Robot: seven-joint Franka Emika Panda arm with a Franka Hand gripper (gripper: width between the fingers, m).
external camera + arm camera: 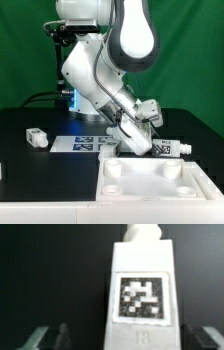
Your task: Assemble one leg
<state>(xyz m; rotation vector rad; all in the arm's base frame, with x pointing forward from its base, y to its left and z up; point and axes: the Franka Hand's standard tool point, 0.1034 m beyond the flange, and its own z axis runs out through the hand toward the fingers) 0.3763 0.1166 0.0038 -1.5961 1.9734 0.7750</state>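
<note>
Arm's bent low over the black tabletop [20, 122], pincer [126, 340] spread apart either side of the boxy white plastic leg [140, 280].

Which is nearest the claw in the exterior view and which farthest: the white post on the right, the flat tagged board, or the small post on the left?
1. Right leg: at the claw, between its open fingers, on the exterior view's right.
2. Marker board: mid-table, toward that view's left of the claw.
3. Left leg: far on that view's left.
</note>
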